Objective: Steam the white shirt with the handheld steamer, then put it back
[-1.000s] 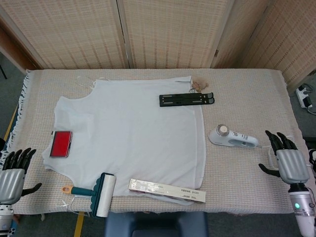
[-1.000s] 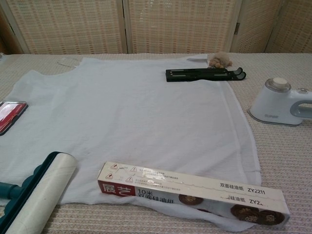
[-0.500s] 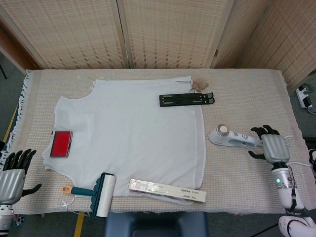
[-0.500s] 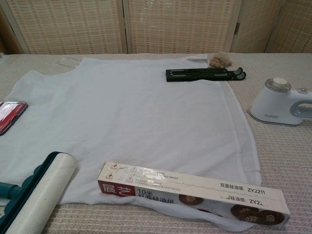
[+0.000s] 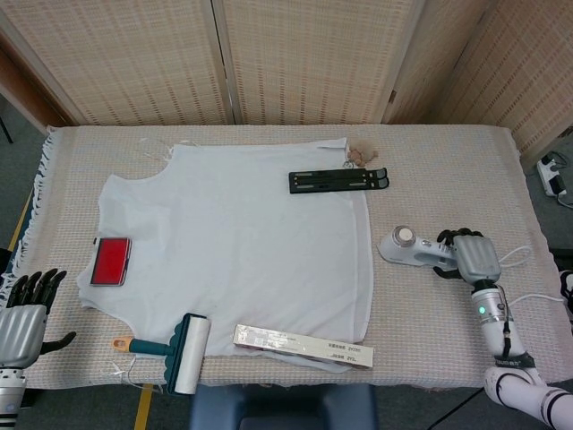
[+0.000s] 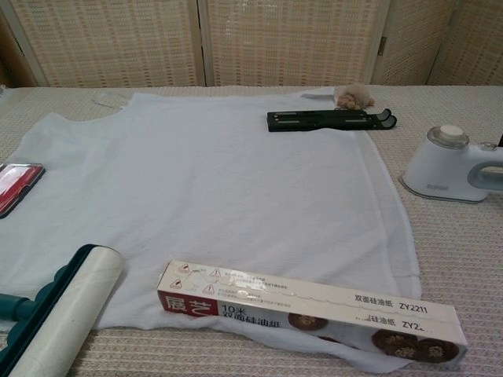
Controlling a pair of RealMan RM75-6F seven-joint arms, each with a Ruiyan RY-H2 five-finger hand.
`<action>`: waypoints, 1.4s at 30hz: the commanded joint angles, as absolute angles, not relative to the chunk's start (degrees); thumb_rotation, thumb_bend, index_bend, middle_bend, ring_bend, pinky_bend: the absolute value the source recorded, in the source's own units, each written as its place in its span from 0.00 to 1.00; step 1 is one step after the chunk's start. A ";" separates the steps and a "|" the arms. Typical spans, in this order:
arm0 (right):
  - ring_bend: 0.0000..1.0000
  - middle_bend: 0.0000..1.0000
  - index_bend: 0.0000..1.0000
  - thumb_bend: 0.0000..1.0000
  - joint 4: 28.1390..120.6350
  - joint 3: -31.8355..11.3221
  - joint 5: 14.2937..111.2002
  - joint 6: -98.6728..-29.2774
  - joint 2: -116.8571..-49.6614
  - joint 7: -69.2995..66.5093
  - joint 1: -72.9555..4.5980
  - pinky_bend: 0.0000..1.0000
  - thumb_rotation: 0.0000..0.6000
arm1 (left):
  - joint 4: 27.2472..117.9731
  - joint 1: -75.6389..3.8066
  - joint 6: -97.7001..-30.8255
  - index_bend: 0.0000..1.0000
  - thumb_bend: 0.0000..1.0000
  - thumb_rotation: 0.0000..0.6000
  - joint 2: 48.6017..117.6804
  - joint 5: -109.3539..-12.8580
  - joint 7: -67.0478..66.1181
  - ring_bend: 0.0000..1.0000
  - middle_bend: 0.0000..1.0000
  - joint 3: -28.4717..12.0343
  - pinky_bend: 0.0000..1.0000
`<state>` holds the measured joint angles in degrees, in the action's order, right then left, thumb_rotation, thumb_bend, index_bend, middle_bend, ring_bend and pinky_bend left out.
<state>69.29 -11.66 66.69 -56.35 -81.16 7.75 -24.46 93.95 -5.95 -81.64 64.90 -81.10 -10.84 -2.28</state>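
The white shirt (image 5: 233, 237) (image 6: 204, 173) lies spread flat across the middle of the table. The white handheld steamer (image 5: 405, 247) (image 6: 449, 166) lies on the cloth just right of the shirt's hem, its handle pointing right. My right hand (image 5: 471, 256) lies over the handle's end, with dark fingers on either side of it; whether they grip it does not show. The chest view cuts the handle off at the frame's right edge. My left hand (image 5: 23, 313) hangs off the table's front left corner, fingers apart and holding nothing.
A black folding stand (image 5: 338, 180) (image 6: 330, 119) lies on the shirt's far right corner, next to a small brown tuft (image 5: 362, 155). A red flat case (image 5: 111, 261) lies on the shirt's left side; a lint roller (image 5: 179, 351) and a long paper box (image 5: 303, 345) (image 6: 310, 305) lie along the shirt's near edge.
My right hand has moved left from the table's right edge onto the steamer's handle. The steamer, the shirt and my left hand have not moved.
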 commanded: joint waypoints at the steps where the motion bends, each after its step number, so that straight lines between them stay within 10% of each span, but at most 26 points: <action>1: 0.28 0.43 0.38 0.15 68.34 -11.64 66.56 -55.98 -82.04 7.34 -25.03 0.37 0.93 | 93.81 -5.92 -81.62 0.12 0.05 1.00 64.89 -81.01 -10.76 0.05 0.10 -2.29 0.00; 22: 0.56 0.65 0.66 0.68 61.89 -8.90 74.53 -55.86 -86.41 -6.70 -26.94 0.79 1.00 | 92.14 -5.92 -80.89 0.13 0.05 1.00 65.33 -80.81 -8.57 0.05 0.10 -2.09 0.00; 33: 0.72 0.79 0.80 0.74 61.46 -7.02 82.08 -61.61 -85.45 -19.82 -26.47 0.92 1.00 | 89.58 -11.25 -80.30 0.19 0.05 1.00 65.87 -88.29 -4.25 0.12 0.17 -4.14 0.03; 42: 0.73 0.80 0.80 0.78 70.95 -9.50 82.54 -62.11 -78.80 -18.60 -28.70 0.92 1.00 | 85.72 -24.27 -74.68 0.27 0.37 1.00 67.71 -97.99 6.21 0.20 0.27 -7.85 0.13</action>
<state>68.75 -8.78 82.45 -62.38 -80.73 -19.82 -27.86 86.83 -20.82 -77.42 66.96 -95.70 3.85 -6.61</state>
